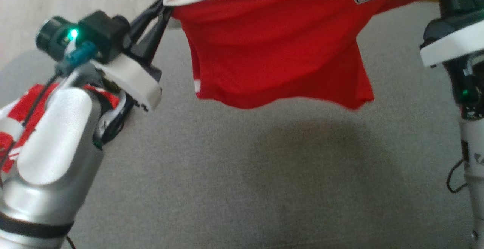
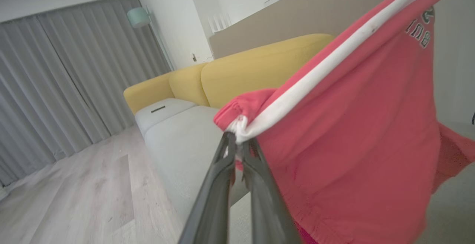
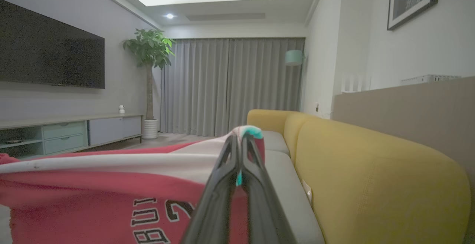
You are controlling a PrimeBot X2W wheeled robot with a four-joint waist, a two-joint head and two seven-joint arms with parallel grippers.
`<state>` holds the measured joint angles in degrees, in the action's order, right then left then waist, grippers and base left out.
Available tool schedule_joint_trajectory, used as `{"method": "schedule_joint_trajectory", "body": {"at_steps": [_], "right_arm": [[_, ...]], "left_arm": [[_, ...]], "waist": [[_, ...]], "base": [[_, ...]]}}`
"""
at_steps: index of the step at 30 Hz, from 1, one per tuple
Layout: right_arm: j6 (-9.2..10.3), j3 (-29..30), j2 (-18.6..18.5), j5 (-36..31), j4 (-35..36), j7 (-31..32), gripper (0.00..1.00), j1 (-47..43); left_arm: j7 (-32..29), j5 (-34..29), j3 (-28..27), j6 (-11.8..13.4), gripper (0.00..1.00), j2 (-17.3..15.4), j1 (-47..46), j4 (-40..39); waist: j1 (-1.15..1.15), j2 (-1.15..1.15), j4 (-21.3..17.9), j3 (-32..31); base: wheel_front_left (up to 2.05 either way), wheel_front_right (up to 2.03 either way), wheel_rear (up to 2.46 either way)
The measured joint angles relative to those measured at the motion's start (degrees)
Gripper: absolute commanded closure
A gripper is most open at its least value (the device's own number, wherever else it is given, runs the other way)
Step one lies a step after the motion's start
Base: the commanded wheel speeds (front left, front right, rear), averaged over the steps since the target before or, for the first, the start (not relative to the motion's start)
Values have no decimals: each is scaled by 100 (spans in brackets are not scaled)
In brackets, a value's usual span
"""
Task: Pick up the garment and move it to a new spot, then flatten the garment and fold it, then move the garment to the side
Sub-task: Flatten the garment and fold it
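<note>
Garment: the red shirt (image 1: 272, 52) with a white stripe along its top edge is hanging in the air above the grey sofa seat (image 1: 227, 173), stretched between the two grippers. Its lower hem is drooping free, clear of the cushion and casting a shadow on it. The lettering is showing toward the right end.
Left gripper: the left gripper (image 1: 164, 5) is clenching the left corner of the shirt, with its dark fingers (image 2: 219, 184) pressing together on the gathered white-striped edge.
Right gripper: the right gripper (image 3: 239, 140) is clamping the right corner, fingers closed tight on a bunched bit of cloth at their tips.
Sofa: the yellow backrest (image 3: 371, 170) is running along the far side of the grey seat.
Near left: a red and white cloth (image 1: 36, 97) is lying partly hidden behind the left arm.
Room, left wrist view: grey curtains (image 2: 74, 81) are hanging at the far left, with a pale green lamp (image 2: 138, 17) beside them and a light wooden floor (image 2: 74, 199) below.
Room, right wrist view: a dark television (image 3: 48, 47) is hanging over a low cabinet (image 3: 66, 132), and a potted plant (image 3: 150, 51) is standing next to the curtains.
</note>
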<state>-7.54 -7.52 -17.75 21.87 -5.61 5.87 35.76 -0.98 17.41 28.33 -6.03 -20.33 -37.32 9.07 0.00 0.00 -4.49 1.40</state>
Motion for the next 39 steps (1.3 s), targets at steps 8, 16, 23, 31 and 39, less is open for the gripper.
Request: {"method": "schedule_joint_trajectory", "body": {"at_steps": [8,16,23,31,39], "right_arm": [[0,109,254,-309,-601,209,100,1073],[-1,-204,236,-981,-2822,-1310,100,3870],[-1,221,537,-1395,-4330,-2026,100,4496],[-1,-480,555,-1045,-5378,-2050,100,3148],[-1,-1692,90,-135,-5354,-1741,100,2213]], "left_arm": [[-197,98,83,-109,100,-43,-1338,546],[537,83,145,-163,100,265,-4094,2491],[1452,-18,185,-165,100,814,-4693,3841],[1563,149,673,-162,100,1080,-3159,4190],[1564,350,1213,-163,100,812,-1300,3513]], "waist": [[0,0,-97,927],[2,-1,-165,2189],[3,-1,-146,2665],[0,0,-32,2450],[0,0,42,1917]], "base": [[0,0,0],[0,0,0],[0,0,0],[0,0,0],[0,0,0]]}}
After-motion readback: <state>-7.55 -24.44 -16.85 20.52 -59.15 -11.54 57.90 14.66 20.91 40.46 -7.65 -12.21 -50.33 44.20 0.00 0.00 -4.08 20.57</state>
